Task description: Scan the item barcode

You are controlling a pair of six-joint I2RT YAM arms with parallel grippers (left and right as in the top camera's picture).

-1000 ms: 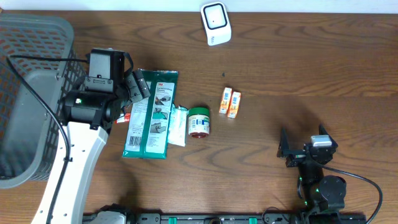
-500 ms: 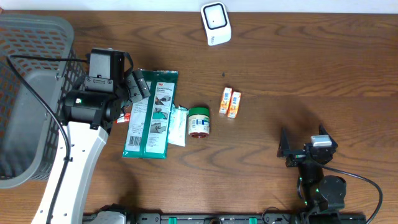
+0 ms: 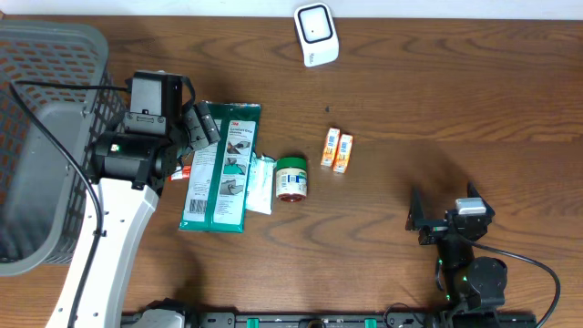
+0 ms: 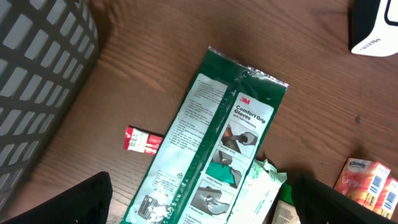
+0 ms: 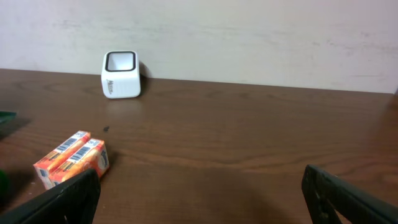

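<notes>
While I am watching the left gripper, its jaws are standing wide apart and gripping nothing. It is hanging over the top left corner of the one green glove package, which is lying flat on the wooden table with its long side running away from me. In the left wrist view, both dark fingers are showing at the bottom corners with the package spread between them.

Working outward, I am counting one small red packet lying just left of the package, touching it. One white soft pack is tucked against the package's right edge, and one green-lidded jar is lying just beside that. Two orange boxes are sitting side by side, touching, a little further right. One grey mesh basket is filling the left edge of the table.

One white scanner is sitting at the far edge of the table, well apart from the package.

Over on the right, the right gripper is resting near the front edge with its jaws fully spread and nothing in them, well away from every item.
</notes>
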